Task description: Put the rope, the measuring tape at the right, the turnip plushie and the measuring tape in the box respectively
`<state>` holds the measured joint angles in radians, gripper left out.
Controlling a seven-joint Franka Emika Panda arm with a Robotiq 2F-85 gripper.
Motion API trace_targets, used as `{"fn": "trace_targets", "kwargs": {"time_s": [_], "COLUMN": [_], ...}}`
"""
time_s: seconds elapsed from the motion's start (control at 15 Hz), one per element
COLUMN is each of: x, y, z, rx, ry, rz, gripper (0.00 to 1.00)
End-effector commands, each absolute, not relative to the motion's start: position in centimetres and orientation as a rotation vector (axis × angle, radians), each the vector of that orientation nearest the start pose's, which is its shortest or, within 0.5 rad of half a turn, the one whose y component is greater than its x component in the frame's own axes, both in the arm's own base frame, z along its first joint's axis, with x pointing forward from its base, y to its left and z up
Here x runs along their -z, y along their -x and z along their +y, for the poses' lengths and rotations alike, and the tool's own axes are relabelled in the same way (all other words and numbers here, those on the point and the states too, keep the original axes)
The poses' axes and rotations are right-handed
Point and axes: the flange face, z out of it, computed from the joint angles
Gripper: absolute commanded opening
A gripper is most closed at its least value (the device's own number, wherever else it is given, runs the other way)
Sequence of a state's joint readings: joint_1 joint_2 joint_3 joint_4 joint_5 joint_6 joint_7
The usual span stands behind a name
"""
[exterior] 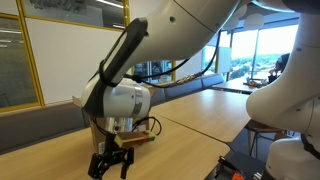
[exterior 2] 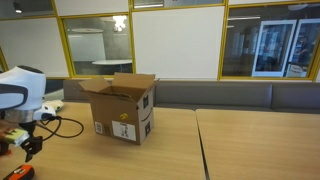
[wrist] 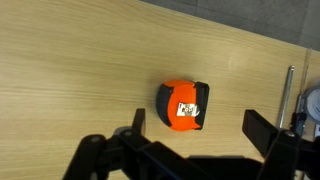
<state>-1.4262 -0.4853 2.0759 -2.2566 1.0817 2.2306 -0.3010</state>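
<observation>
In an exterior view the white robot arm (exterior: 150,40) fills most of the frame. Its black gripper (exterior: 112,165) hangs low over the light wooden tabletop (exterior: 200,120), jaws pointing down and spread apart. What lies beneath them is cut off by the bottom edge. The brown cardboard box (exterior: 80,103) is almost wholly hidden behind the arm, and only a flap and part of its side show.

In an exterior view from farther off, the box (exterior 2: 122,105) stands upright on the tabletop (exterior 2: 250,140) with its top flaps open. Its inside cannot be seen from here. The gripper (exterior 2: 30,147) is at the far left edge, well apart from the box. Below it the orange and black measuring tape (exterior 2: 20,173) shows in large part, cut by the frame. A thin black cord (exterior 2: 62,125) loops between the arm and the box.

In the wrist view the tape (wrist: 182,103) lies flat on the tabletop (wrist: 80,60), whole and sharp, with a white label on its face. The jaws stand wide, one dark finger (wrist: 136,120) on each side of the tape, neither touching it. At the right edge a thin grey bar (wrist: 290,90) is cut off and hard to make out.
</observation>
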Motion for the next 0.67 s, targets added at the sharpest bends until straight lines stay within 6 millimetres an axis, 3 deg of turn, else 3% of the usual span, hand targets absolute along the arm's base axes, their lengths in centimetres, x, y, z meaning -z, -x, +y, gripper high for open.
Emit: {"fn": "trace_targets", "kwargs": {"time_s": [0.0, 0.27, 0.6], "x": [-21.0, -18.1, -16.1], "y": [-40.9, -40.5, -41.2], "z": [33.8, 35.7, 38.9], "rx": [-0.236, -0.256, -0.224], "ry": [2.757, 2.779, 2.901], "rz": [-0.273, -0.265, -0.357], "gripper": [1.0, 1.0, 1.0]}}
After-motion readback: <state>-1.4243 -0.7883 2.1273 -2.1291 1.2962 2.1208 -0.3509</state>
